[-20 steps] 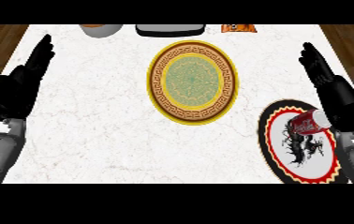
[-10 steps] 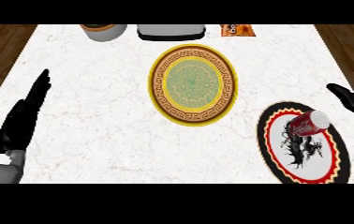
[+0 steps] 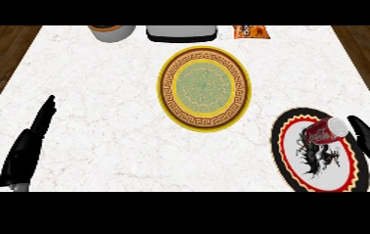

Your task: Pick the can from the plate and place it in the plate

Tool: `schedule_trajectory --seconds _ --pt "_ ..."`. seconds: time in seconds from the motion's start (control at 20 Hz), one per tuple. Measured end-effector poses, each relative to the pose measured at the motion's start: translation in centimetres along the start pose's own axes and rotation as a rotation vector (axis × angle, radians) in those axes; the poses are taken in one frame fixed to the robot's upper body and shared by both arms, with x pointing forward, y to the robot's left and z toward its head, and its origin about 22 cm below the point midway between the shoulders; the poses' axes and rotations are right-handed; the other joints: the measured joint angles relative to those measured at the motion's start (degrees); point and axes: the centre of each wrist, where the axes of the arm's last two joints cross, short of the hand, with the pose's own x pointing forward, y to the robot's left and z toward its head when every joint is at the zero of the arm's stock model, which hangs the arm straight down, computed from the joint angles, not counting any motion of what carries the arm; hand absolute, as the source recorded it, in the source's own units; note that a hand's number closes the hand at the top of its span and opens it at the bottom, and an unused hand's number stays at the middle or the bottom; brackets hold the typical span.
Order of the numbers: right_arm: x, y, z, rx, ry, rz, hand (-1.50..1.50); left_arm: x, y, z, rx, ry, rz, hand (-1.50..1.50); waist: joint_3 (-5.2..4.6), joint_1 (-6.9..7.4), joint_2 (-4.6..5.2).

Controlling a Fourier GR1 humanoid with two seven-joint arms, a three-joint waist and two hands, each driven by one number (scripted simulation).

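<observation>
- Right hand (image 3: 359,130): only a sliver shows at the view's right edge, just beside the can; I cannot tell whether its fingers are open or curled.
- Left hand (image 3: 29,147): at the lower left of the desk (image 3: 94,105), fingers straight and extended, holding nothing, well apart from both plates.
- Can (image 3: 323,130): red, standing upright on the upper right part of the black-rimmed plate (image 3: 289,150), pale end facing up.
- Black-rimmed plate: white centre with a dark dragon-like figure, red ring inside the black rim; sits at the lower right, partly cut by the view's edge.
- Yellow-rimmed plate (image 3: 206,88): green centre, patterned brown band; mid-desk, nothing on it, near but apart from the black-rimmed plate.
- Far edge: a grey bowl (image 3: 112,31), a grey tray (image 3: 182,33), an orange packet (image 3: 251,32).
</observation>
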Motion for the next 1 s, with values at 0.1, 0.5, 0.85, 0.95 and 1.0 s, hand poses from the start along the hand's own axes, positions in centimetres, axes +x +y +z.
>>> schedule_trajectory --seconds 0.1,0.5,0.85,0.95,1.0 --pt "1.0 -1.5 0.7 0.049 0.03 0.038 -1.5 -0.1 -0.1 0.4 -0.001 0.0 0.001 0.0 -0.02 0.01 0.04" --pt "3.1 -5.7 0.8 0.286 0.218 0.373 -1.5 0.0 0.0 0.3 -0.002 -0.007 0.003 0.0 -0.12 0.42 0.36" --pt "5.2 -5.0 -3.6 0.381 0.399 0.572 -1.5 0.0 -0.3 0.2 -0.009 -0.021 0.004 0.0 -0.06 1.03 0.44" --pt "5.2 -4.5 -4.2 0.422 0.447 0.611 -1.5 0.0 -0.2 0.3 -0.015 -0.019 0.004 0.0 -0.03 1.07 0.42" --pt "5.0 -4.5 -4.7 0.437 0.468 0.63 -1.5 -0.2 -0.1 0.5 -0.014 -0.018 0.002 0.0 -0.03 1.07 0.4"
